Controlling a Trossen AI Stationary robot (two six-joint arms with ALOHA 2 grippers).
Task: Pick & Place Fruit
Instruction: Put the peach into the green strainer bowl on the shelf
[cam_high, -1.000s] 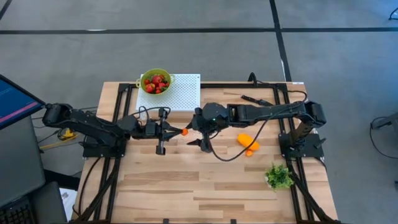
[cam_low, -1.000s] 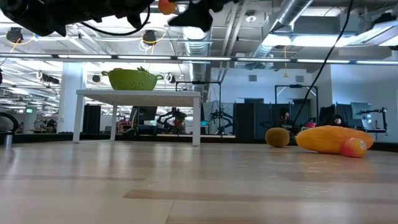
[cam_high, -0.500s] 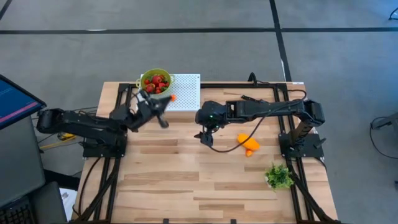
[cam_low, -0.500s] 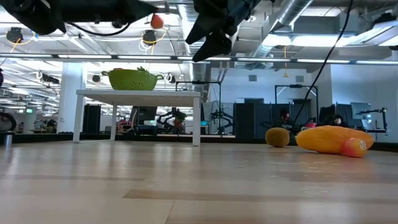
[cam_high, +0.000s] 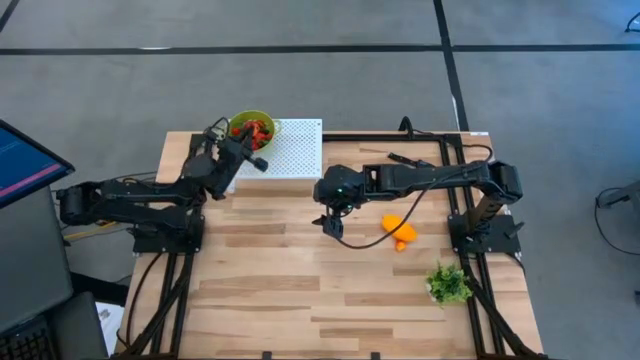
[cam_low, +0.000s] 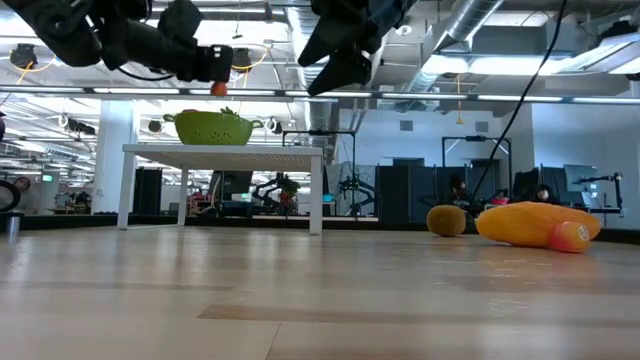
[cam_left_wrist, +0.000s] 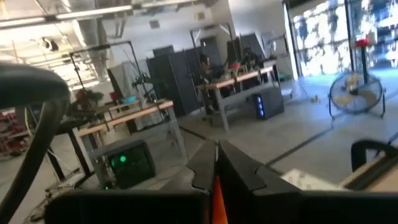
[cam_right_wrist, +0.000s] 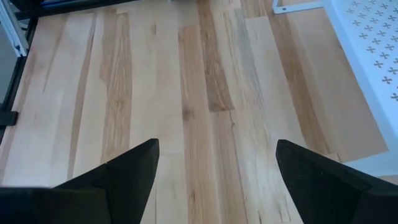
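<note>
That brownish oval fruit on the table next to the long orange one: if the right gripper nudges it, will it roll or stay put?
The brownish oval fruit is rounded with no flat side showing, so it will probably roll on the smooth wooden table. The long orange fruit lies close beside it and may stop it that way. It looks small, likely light.

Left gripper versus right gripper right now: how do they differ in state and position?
The left gripper is shut on a small orange fruit, raised over the green bowl on the white stand; the right gripper is open and holds nothing. The left sits at the table's far left corner, the right hangs over bare wood mid-table. Both are up off the table.
</note>
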